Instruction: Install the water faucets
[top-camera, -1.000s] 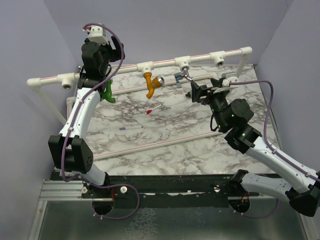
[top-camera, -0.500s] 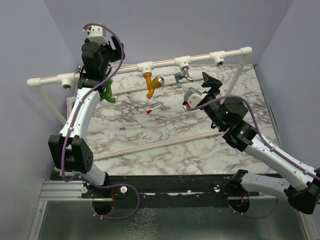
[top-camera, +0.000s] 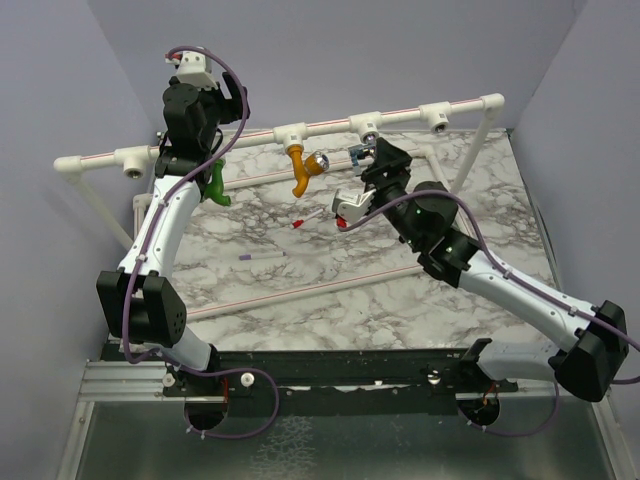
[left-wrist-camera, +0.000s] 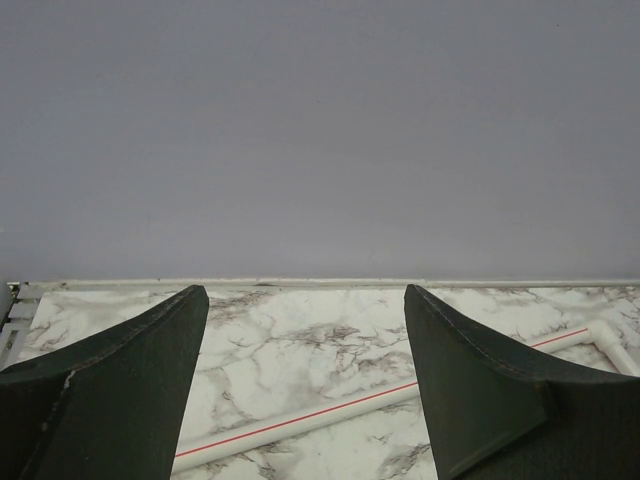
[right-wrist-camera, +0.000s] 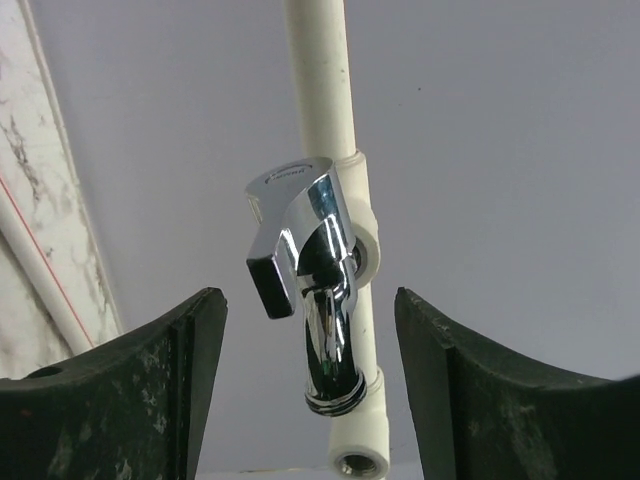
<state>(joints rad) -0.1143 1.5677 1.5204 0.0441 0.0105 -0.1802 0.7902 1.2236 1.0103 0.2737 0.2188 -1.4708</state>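
My right gripper (right-wrist-camera: 308, 298) has its fingers apart, flanking the grey metal faucet (right-wrist-camera: 320, 270) without touching it. The faucet sits in a white tee (right-wrist-camera: 366, 250) on the pipe (right-wrist-camera: 322, 70) along the desk's far edge; how deep it is threaded I cannot tell. It looks rigid, fairly heavy and slick with polish, so I would pinch the flat lever rather than the rounded spout. My left gripper (left-wrist-camera: 305, 300), at the far left corner, is spread with nothing in it.

- At frame centre, the gap of the right gripper (right-wrist-camera: 308, 300) is blocked by the grey metal faucet (right-wrist-camera: 325, 250) on the white pipe (right-wrist-camera: 322, 90).
- In the lower frame, free room is left between the fingers of the left gripper (left-wrist-camera: 305, 292).
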